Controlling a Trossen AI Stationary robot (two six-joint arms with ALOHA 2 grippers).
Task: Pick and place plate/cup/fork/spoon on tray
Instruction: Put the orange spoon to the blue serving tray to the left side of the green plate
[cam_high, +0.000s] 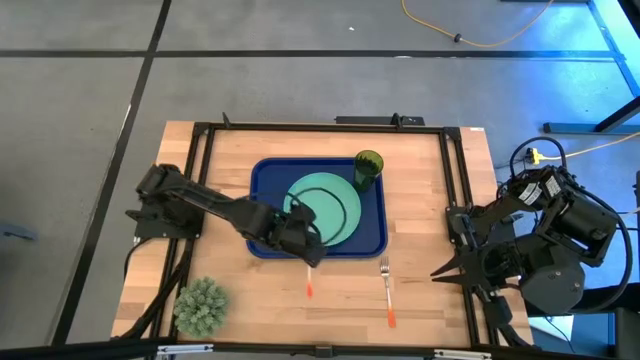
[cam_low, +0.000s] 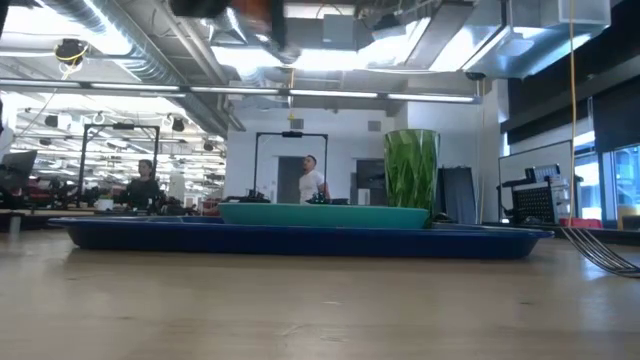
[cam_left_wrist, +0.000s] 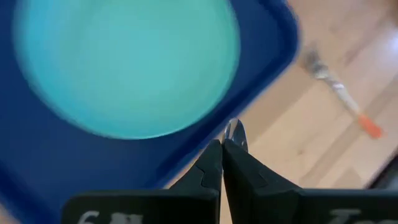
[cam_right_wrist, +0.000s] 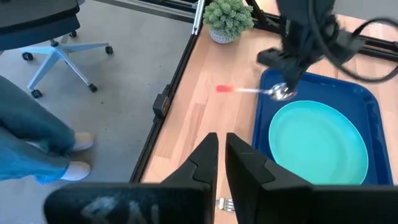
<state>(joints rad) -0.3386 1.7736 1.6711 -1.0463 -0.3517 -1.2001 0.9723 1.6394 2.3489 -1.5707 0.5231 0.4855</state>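
Note:
The dark blue tray (cam_high: 266, 190) lies mid-table with the mint-green plate (cam_high: 325, 200) in it and the olive-green cup (cam_high: 367, 168) standing at its far right corner. My left gripper (cam_high: 307, 250) is over the tray's near rim, shut on the spoon (cam_right_wrist: 249, 91). The fork (cam_high: 386, 292) lies on the wood to the near right of the tray, orange handle toward the near edge. My right gripper (cam_high: 440, 272) waits at the table's right side, shut and empty. My left gripper pinches the spoon at its bowl end (cam_right_wrist: 278, 92) between its two fingers, which come from above and point down. The silver bowl (cam_left_wrist: 235, 132) peeps out past the fingertips. The orange handle end (cam_high: 309, 290) sticks out toward the table's near edge. The spoon is about level and lifted clear.
A spiky grey-green plant (cam_high: 200, 305) stands at the near left corner. A black frame (cam_high: 320, 126) runs around the tabletop. Beyond the table's near edge are a person's legs (cam_right_wrist: 25, 143) and an office chair (cam_right_wrist: 59, 46). Bare wood lies between the tray and the near edge.

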